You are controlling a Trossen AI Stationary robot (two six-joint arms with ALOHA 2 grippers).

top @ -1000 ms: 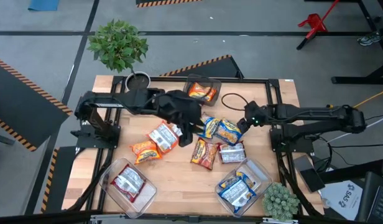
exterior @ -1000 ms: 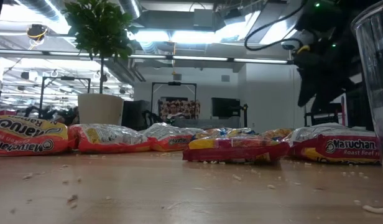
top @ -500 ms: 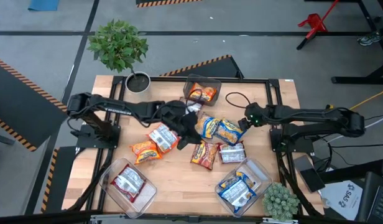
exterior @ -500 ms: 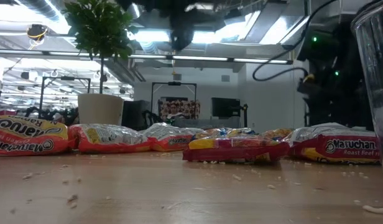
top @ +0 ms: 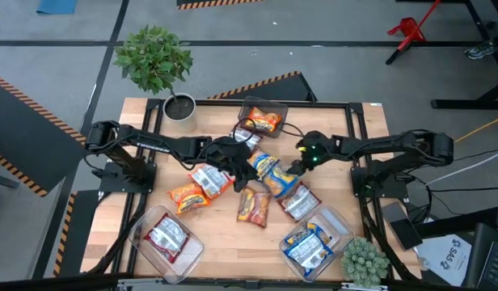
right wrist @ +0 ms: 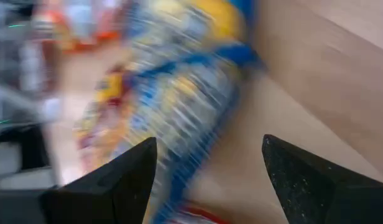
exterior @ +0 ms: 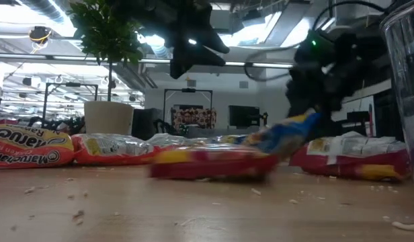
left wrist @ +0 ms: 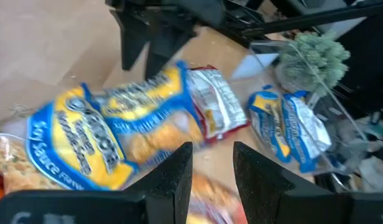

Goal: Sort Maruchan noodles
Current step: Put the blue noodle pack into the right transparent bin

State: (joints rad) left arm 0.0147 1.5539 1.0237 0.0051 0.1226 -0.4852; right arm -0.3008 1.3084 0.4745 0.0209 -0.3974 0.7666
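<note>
Tabletop (top: 225,238), middle: loose noodles (top: 265,174) in a cluster, orange, blue-and-yellow and silver-and-red packets; further packets sit in three bins, one at the far edge (top: 262,119), one at the near left corner (top: 166,238), one at the near right corner (top: 315,239). Left gripper (top: 242,171) over the cluster's middle, fingers (left wrist: 173,171) narrowly parted and holding nothing. Right gripper (top: 294,168) at the cluster's right side, fingers (right wrist: 126,177) spread wide either side of a blue-and-yellow packet (right wrist: 185,93); whether they grip it cannot be told.

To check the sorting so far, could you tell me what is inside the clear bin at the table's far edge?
The far clear bin holds at least one orange noodle packet. Whether more lie beneath it cannot be seen.
</note>
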